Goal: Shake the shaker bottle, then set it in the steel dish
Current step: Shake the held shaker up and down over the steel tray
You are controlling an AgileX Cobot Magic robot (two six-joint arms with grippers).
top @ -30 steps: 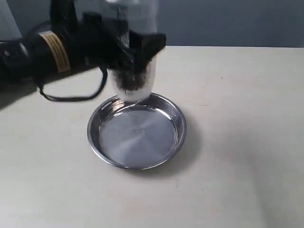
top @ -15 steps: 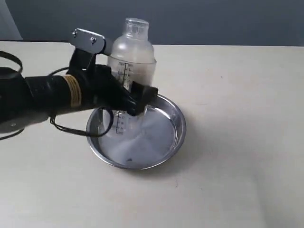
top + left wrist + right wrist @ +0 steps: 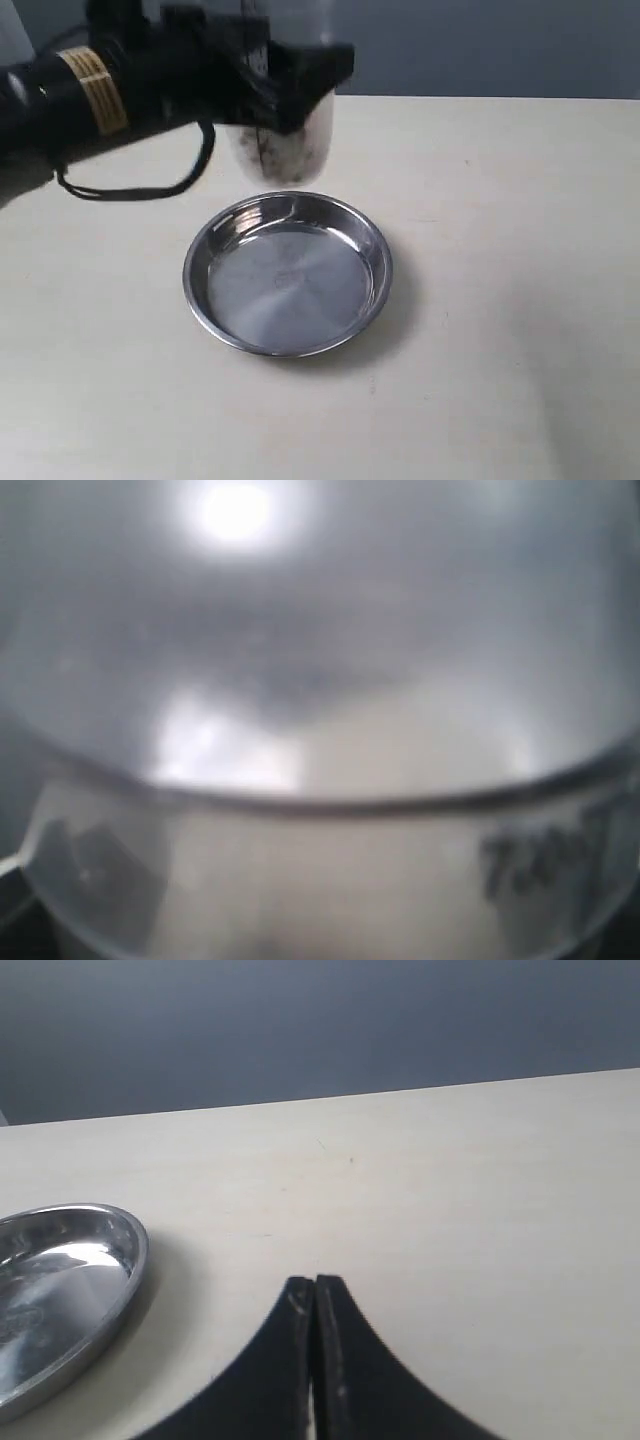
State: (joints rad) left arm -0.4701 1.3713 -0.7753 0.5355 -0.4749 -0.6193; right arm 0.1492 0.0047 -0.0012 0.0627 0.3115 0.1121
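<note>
Your right hand (image 3: pixel 315 1360) is pinched shut on nothing, low over the worktop (image 3: pixel 500 300) and off to one side of the dish (image 3: pixel 290 285). The dish lies empty about midway between the near and far edges. Half a second ago the bottle (image 3: pixel 290 150) was lower in the air over it. Now your left hand (image 3: pixel 290 85), clamped round the bottle, has lifted it above the dish's far rim, with brown bits (image 3: pixel 283 160) at its base. You look to be mid-shake, and the set-down is still to come.
</note>
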